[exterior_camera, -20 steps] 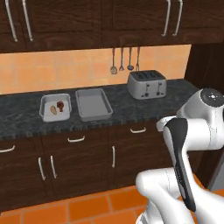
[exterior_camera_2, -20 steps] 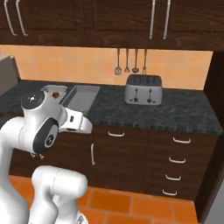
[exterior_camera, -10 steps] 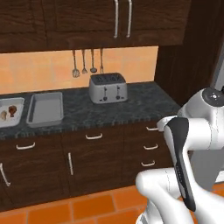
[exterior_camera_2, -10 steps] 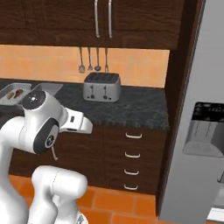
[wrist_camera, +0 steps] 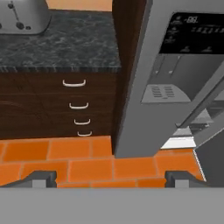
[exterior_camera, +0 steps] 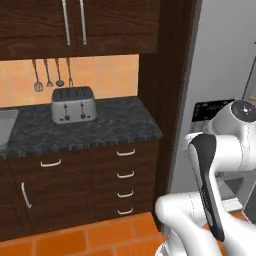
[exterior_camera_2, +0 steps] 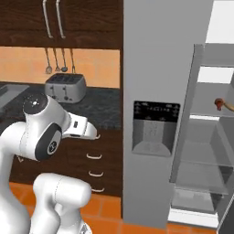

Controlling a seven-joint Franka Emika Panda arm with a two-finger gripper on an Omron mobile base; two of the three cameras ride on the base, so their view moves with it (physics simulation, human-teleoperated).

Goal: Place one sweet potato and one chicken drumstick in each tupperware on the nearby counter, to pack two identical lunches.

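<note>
Toaster [exterior_camera: 73,104] sits on the counter [exterior_camera: 95,127] beside the fridge [exterior_camera_2: 157,114]; pincer [wrist_camera: 111,178] released, seemingly empty.

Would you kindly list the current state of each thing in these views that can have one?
Fridge door: open, shelves showing.
Chicken drumstick: lying on an upper fridge shelf.
Gripper: open, holding nothing, aimed at the floor by the fridge.
Toaster: upright on the counter, slots look empty.
Drawers: all shut.
Upper cabinet doors: shut.
</note>
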